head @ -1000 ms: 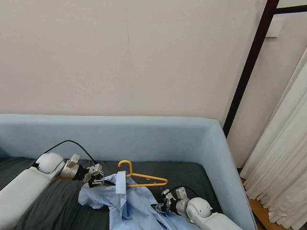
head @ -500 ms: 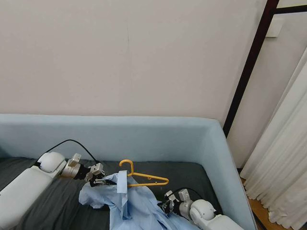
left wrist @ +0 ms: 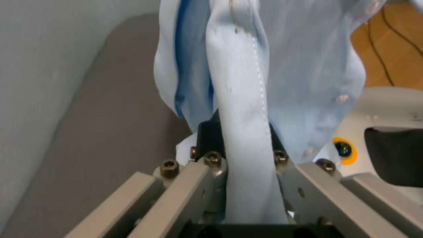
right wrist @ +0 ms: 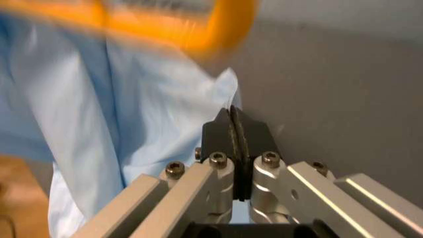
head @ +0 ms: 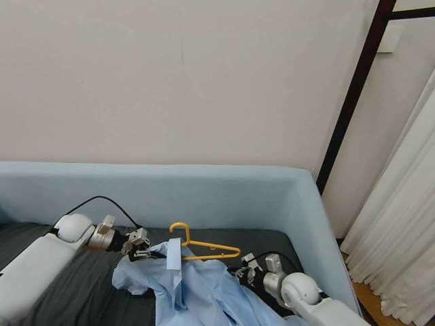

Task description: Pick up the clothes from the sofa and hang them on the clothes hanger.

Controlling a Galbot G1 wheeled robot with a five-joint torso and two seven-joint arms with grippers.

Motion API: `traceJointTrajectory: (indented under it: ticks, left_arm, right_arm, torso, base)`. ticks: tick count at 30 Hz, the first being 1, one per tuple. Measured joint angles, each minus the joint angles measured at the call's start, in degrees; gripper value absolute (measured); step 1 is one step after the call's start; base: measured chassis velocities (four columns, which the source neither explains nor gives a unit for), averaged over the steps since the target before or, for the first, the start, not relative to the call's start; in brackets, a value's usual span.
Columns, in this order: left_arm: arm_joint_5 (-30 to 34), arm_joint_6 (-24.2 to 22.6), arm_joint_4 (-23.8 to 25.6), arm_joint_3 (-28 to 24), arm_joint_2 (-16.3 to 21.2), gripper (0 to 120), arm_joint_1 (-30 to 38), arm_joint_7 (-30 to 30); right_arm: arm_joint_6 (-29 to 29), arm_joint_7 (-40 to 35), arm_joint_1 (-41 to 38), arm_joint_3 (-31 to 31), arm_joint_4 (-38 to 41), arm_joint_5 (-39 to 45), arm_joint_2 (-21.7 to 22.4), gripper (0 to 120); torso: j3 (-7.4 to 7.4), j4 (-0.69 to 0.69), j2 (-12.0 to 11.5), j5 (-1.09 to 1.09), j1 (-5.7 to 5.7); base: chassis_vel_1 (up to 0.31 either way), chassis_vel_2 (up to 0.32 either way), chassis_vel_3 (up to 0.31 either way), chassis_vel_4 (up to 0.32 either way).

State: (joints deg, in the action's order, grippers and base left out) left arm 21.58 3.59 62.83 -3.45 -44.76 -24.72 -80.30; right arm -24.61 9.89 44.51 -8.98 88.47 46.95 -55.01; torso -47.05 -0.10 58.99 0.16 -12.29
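Observation:
A light-blue shirt (head: 194,292) lies crumpled on the sofa's dark grey seat (head: 81,285), with an orange hanger (head: 207,250) resting on its collar end. My left gripper (head: 141,248) is at the shirt's left edge. In the left wrist view the left gripper (left wrist: 241,148) is shut on a folded strip of the shirt (left wrist: 238,74). My right gripper (head: 246,269) is at the shirt's right edge, just below the hanger's end. In the right wrist view the right gripper (right wrist: 234,130) has its pads pressed together on a thin corner of the shirt (right wrist: 165,114), under the blurred hanger (right wrist: 198,29).
The sofa's light-blue back (head: 204,193) and right arm (head: 319,238) wall in the seat. A black rack pole (head: 350,102) stands to the right, beside white curtains (head: 401,224). Wooden floor (head: 370,302) shows at the bottom right.
My right gripper has risen and moved right toward the sofa back, drawing the shirt's right edge with it. The hanger has shifted slightly right. The left gripper has barely moved.

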Motion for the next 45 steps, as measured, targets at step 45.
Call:
traceJointTrajectory:
  ticks: [45]
  left_arm:
    - [-5.97,-0.94,-2.36,-0.70,-1.22,2,3.74,-7.29]
  right_arm:
    - [-0.52,-7.82,4.46,6.79,11.83,-1.74,8.25,4]
  torso:
    - [0.00,0.00,0.00,-0.01,0.00]
  base:
    - [0.000,0.000,0.000,0.000]
